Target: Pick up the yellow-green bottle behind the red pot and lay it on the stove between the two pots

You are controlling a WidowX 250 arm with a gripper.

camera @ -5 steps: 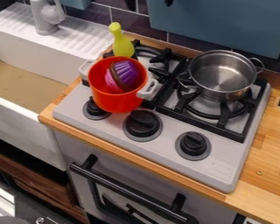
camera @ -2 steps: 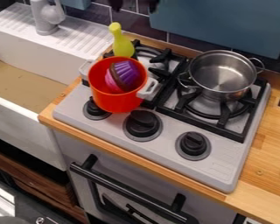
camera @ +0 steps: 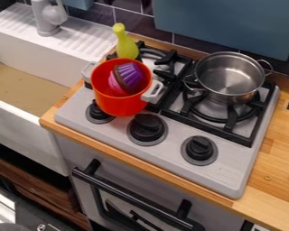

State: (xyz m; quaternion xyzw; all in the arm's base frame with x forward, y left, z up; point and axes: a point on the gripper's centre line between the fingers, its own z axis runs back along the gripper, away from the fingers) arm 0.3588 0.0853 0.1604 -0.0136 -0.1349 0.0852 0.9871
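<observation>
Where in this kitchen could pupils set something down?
Bare: the wooden countertop right of the stove; the ridged ledge right of the faucet. Crowded: the left grate, where a red pot holding a purple cup stands before a yellow-green pin-shaped toy; a steel pot takes the right grate.

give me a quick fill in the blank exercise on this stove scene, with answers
The red pot holds a toy with ____ fluting.
The stove has ____ black knobs along its front.
In the picture, the metal pot stands to the ____ of the red pot.

Missing words: purple; three; right
</observation>
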